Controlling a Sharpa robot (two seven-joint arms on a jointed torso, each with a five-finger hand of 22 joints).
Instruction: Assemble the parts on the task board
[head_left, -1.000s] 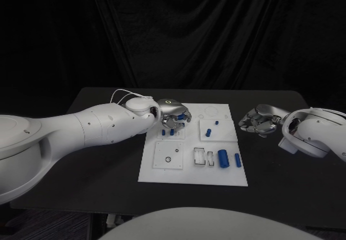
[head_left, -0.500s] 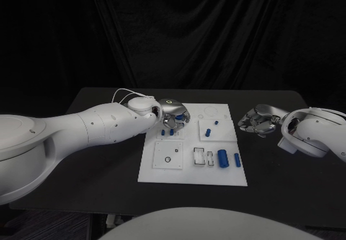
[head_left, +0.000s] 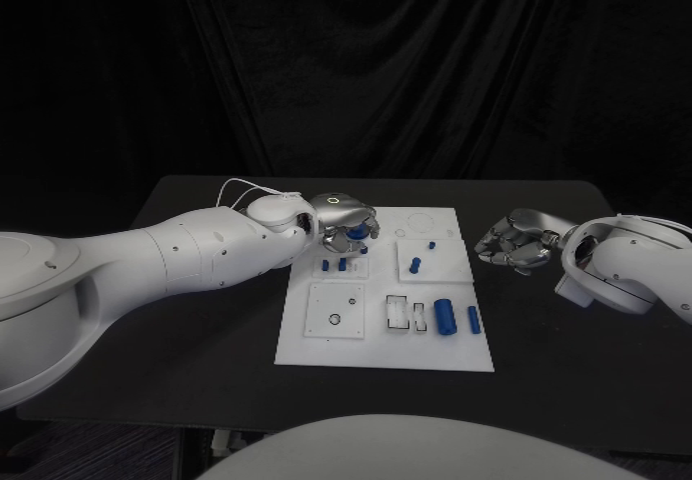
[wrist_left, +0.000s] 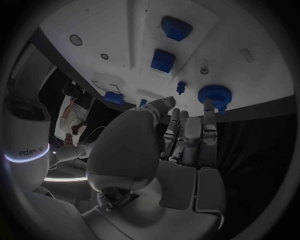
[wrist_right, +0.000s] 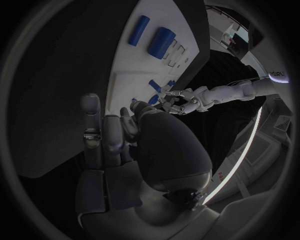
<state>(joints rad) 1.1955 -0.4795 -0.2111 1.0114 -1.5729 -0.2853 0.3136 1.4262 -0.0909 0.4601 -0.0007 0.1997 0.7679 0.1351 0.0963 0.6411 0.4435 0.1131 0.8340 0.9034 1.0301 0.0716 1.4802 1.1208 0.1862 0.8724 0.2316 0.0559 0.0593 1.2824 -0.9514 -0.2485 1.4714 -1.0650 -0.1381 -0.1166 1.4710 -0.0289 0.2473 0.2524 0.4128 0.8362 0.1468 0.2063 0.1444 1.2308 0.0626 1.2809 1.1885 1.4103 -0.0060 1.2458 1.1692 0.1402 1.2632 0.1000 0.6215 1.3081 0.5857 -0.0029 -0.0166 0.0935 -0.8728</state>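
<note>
The fingertips (wrist_left: 210, 106) of the left hand (head_left: 343, 226) stand open by a small blue part (wrist_left: 214, 94) on the board, round and knurled like a cap or knob, while its other fingers lie loosely alongside. The hand hovers over the far left portion of the task board (head_left: 326, 352), above two small blue pegs (head_left: 335, 266) standing in a square inset.

By my reading the step in hand is drawing the open left hand away from this round part. From the left wrist view its axis seems to run toward the board, though the fisheye bend makes that uncertain.

Further out, a short blue peg (head_left: 415, 265) lies in the neighbouring inset, its long axis slightly tilted from the board's long edge. Nearer the robot, a thick blue cylinder (head_left: 447, 316) and a thin blue rod (head_left: 475, 320) lie side by side, both pointing away from the robot.

The right hand (head_left: 513, 241) waits beside the board's right edge, fingers curled in, holding nothing
</note>
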